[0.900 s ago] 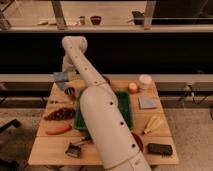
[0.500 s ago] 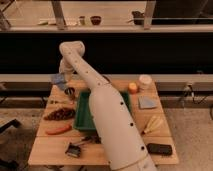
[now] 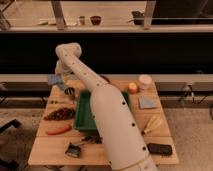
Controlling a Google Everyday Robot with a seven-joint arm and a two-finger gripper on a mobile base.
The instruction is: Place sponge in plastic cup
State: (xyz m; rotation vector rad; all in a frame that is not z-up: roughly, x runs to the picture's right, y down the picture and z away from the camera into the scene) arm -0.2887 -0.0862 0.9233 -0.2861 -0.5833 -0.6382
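My gripper (image 3: 58, 81) is at the back left of the wooden table (image 3: 55, 150), at the end of the white arm (image 3: 95, 95) that reaches across the green tray (image 3: 82, 117). It is shut on the sponge (image 3: 53, 80), a small pale blue-grey block held above the table's left back corner. Just below and to the right of it stands a small dark round cup-like thing (image 3: 70, 92). A white cup (image 3: 145, 81) stands at the back right, far from the gripper.
A flat blue-grey square pad (image 3: 147, 102) and an orange object (image 3: 133, 87) lie at the right. A banana (image 3: 152, 124) and a black item (image 3: 159, 149) are front right. A dark bag (image 3: 60, 114), a red-orange vegetable (image 3: 59, 130) and a small object (image 3: 74, 149) are at the left.
The arm has swung left and the gripper with the sponge has moved a little left, over the table's back left corner.
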